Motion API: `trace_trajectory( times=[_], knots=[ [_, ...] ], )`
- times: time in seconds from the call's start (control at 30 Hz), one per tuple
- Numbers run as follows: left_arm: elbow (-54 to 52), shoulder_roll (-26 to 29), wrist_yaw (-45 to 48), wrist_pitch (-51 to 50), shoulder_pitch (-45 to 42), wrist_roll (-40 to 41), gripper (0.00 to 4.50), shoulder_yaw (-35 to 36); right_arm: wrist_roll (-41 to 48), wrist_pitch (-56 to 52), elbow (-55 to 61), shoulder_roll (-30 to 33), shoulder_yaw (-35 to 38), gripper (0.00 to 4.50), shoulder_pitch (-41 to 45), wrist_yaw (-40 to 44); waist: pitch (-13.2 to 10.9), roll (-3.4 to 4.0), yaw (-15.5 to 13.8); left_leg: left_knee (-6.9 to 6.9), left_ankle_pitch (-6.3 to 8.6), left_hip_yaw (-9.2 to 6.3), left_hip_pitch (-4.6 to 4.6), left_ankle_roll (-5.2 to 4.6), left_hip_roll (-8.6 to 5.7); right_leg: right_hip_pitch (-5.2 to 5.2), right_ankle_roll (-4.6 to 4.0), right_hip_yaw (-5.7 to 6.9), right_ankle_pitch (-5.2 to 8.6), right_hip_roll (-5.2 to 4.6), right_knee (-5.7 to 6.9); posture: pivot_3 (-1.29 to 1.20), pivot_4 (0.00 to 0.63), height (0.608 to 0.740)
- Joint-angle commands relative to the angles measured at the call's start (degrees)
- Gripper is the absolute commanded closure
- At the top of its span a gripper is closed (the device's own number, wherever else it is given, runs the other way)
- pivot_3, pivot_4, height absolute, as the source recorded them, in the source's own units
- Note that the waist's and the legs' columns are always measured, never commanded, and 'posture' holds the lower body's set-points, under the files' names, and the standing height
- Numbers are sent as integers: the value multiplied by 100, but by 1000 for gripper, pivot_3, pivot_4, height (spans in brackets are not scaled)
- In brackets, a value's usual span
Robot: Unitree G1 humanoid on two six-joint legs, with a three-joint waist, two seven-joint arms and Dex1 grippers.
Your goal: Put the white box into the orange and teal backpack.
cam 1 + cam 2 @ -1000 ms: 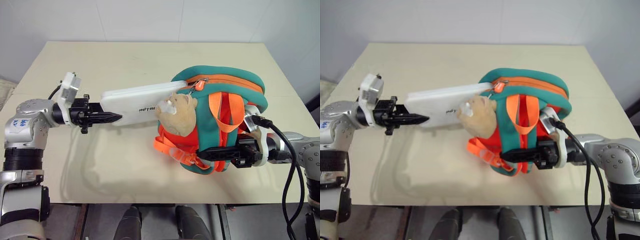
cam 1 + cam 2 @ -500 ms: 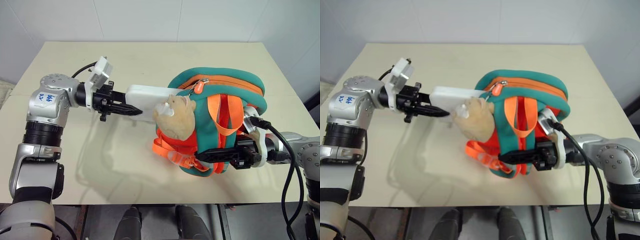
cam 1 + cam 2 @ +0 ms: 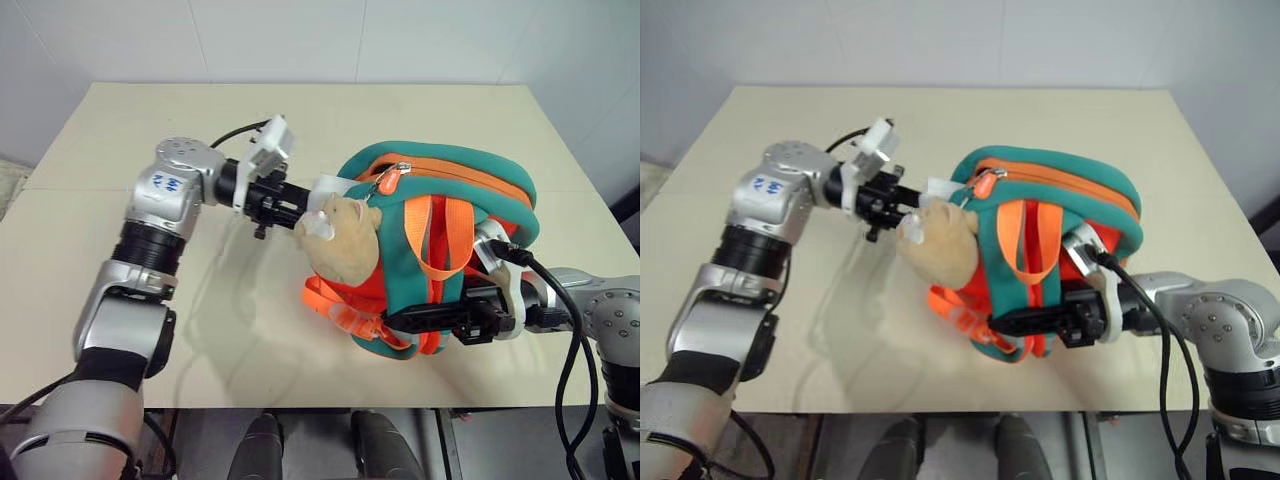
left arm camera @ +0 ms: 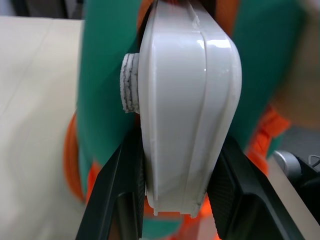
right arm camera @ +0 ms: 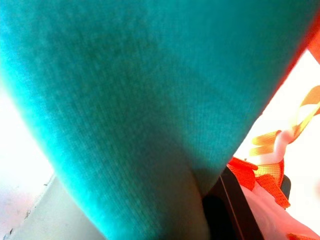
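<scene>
Since a second ago the left gripper [image 3: 283,200] has driven the white box [image 4: 187,105] rightward, lengthwise, into the orange and teal backpack [image 3: 455,200] on the bench [image 3: 200,120]; its tail end stays clamped outside. Right gripper [image 3: 400,322] (shut on the backpack's near side) braces.

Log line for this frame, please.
left gripper: shut on white box | box: mostly inside backpack | right gripper: shut on backpack

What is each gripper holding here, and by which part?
The left gripper clamps the white box by its outer end, the rest inside the orange and teal backpack. The right gripper grips the backpack's lower edge, by its straps.
</scene>
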State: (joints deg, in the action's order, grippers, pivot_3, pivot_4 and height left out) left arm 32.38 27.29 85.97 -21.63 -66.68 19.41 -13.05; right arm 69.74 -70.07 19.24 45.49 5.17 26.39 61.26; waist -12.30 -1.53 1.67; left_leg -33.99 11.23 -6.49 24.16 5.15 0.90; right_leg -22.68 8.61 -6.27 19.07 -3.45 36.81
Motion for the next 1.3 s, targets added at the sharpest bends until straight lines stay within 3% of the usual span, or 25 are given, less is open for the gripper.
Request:
trace_trajectory(
  times=[0.03, 0.2, 0.33, 0.57, 0.7, 0.97, 1.3],
  knots=[
    [-50, -363, 94, 216, -185, -120, 3185, -88, 154, 43, 194, -49, -21, 4474, 18, 22, 0, 0, 9, 0, 0, 0, 0, 0, 0, 0, 0, -1, 0, 0, 0, 0, 150, 740],
    [24, -734, -98, 261, -212, -309, 3185, -32, 150, 89, 236, -107, -41, 4474, -38, -16, 0, 0, -7, -4, 0, 0, 0, 0, -1, 0, 1, 0, 0, 0, 3, 0, 150, 740],
    [-68, -669, -81, 296, -110, -526, 3185, -80, 150, 123, 263, -148, -42, 4474, -75, -58, 0, -1, -12, -10, 0, -3, 2, 0, -4, 4, 3, 0, -1, -1, 3, 0, 150, 740],
    [-163, -409, -146, 277, 106, -320, 1069, 422, 145, 179, 293, -158, -22, 4474, -151, -97, 0, 0, 36, -8, 0, -5, -1, 0, -1, 3, 3, 0, -1, 2, 9, 0, 150, 740],
    [-449, 183, 173, 95, 341, -131, 52, 669, 120, 195, 264, -162, -41, 4474, -127, -83, 0, 0, 88, -8, 0, -5, -3, 0, 1, 2, 2, 0, 0, 4, 12, 0, 150, 740],
    [-769, 1180, 560, -79, 494, 126, 52, 932, 49, 223, 208, -157, -104, 4474, -98, -14, 0, 0, 83, -9, 0, -7, -2, 0, 1, 3, 2, 0, 0, 3, 13, 0, 150, 740],
    [-2793, 1370, 101, -1335, 1204, 1525, 52, 1233, -7, 298, 252, -124, -157, 4474, -195, 44, 0, 0, 71, -8, 0, -8, -4, 0, 2, 3, 1, 1, 1, 3, 17, 0, 150, 740]
  ],
)
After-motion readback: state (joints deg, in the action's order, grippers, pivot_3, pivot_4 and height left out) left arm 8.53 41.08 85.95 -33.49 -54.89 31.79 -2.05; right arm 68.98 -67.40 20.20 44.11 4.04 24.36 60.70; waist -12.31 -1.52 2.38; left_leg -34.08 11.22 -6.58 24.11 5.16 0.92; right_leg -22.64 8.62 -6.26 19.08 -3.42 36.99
